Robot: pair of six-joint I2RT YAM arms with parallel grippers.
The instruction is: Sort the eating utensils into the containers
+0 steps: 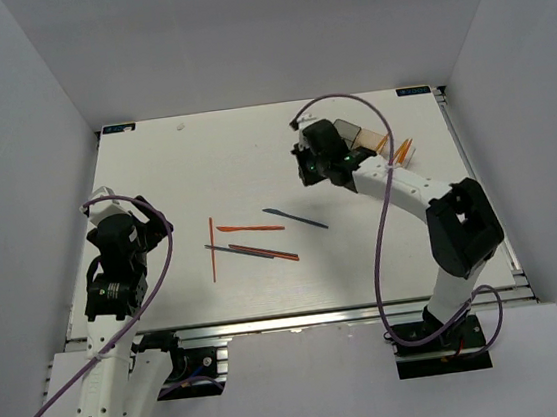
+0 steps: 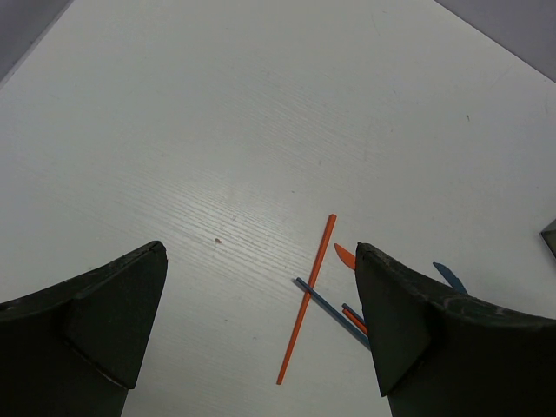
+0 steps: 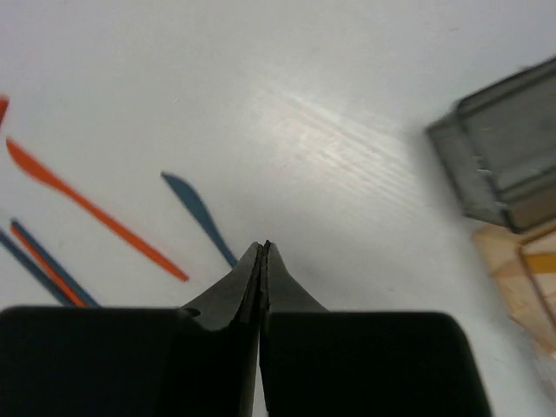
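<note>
"So what's the overhead showing?"

"Loose eating utensils on the white table (image 1: 153, 162): an orange stick (image 1: 213, 248), an orange knife (image 1: 251, 229), a blue knife (image 1: 295, 218) and a blue-and-red pair of sticks (image 1: 253, 253). The containers (image 1: 361, 134) sit far right, with orange pieces poking out of one. My right gripper (image 1: 306, 170) hangs between bins and pile, and my left gripper (image 1: 138, 232) is well off left."

"Left wrist?"

"Spread wide with nothing in it. The orange stick (image 2: 306, 300) crosses a blue stick (image 2: 328, 306) up ahead."

"Right wrist?"

"Right gripper (image 3: 263, 248) is pinched flat together, empty. The blue knife (image 3: 198, 217) lies just past the tips, with the smoky grey bin (image 3: 499, 156) and amber bin (image 3: 521, 269) off right. I reckon that knife's next. I'd open up before dropping, then pinch across the thin handle. Flat, slick plastic on a smooth top will probably skate."
</note>
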